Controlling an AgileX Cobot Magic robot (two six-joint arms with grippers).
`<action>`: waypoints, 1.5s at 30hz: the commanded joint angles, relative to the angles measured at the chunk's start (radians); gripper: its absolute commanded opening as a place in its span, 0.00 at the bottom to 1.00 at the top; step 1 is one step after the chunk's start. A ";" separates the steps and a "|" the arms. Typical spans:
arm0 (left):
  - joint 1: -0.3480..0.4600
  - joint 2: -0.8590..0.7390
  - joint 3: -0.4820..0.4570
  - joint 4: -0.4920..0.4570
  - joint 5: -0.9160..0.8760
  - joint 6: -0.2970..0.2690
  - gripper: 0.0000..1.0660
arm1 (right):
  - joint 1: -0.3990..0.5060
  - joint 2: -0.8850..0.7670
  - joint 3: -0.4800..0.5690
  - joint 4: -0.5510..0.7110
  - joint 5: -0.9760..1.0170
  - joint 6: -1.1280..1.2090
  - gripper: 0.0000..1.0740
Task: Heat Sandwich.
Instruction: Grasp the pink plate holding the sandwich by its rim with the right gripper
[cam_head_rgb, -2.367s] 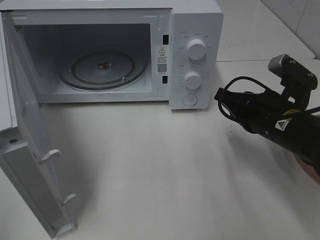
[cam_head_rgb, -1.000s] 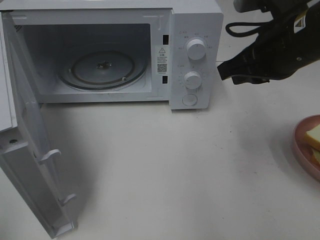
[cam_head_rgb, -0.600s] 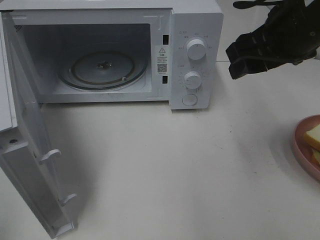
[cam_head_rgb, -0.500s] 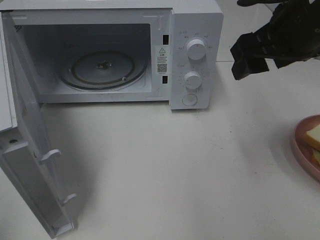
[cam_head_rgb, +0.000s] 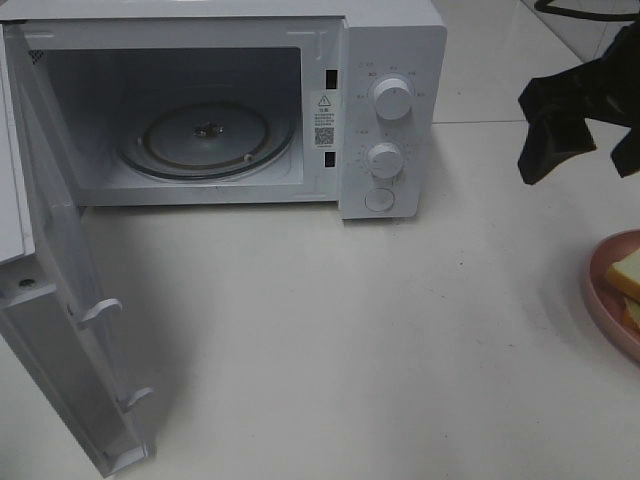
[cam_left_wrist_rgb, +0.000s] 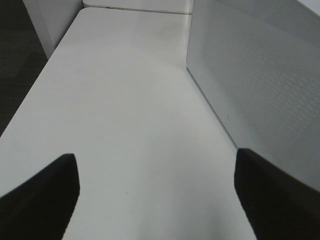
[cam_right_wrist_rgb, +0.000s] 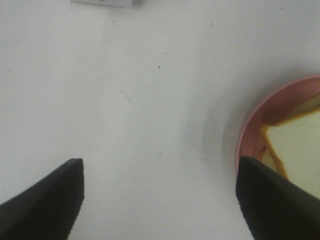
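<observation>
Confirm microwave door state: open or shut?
Open. The door stands swung out at the left of the exterior view, and the bare glass turntable inside is in plain view.

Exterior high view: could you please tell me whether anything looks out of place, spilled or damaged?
Nothing stands out. The microwave door hangs fully open, the glass turntable sits level inside, and the sandwich lies on its pink plate at the view's right edge. No spills or damage show on the table.

Wide-spread end effector (cam_left_wrist_rgb: 157, 197) over table (cam_left_wrist_rgb: 125, 100)
</observation>
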 joint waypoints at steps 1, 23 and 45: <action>-0.004 -0.017 0.004 -0.002 -0.013 -0.003 0.75 | -0.045 -0.010 -0.005 0.003 0.062 -0.026 0.75; -0.004 -0.017 0.004 -0.002 -0.013 -0.003 0.75 | -0.063 0.022 0.014 -0.154 0.103 -0.040 0.96; -0.004 -0.017 0.004 -0.002 -0.013 -0.003 0.75 | -0.241 0.151 0.121 0.103 -0.033 -0.269 0.95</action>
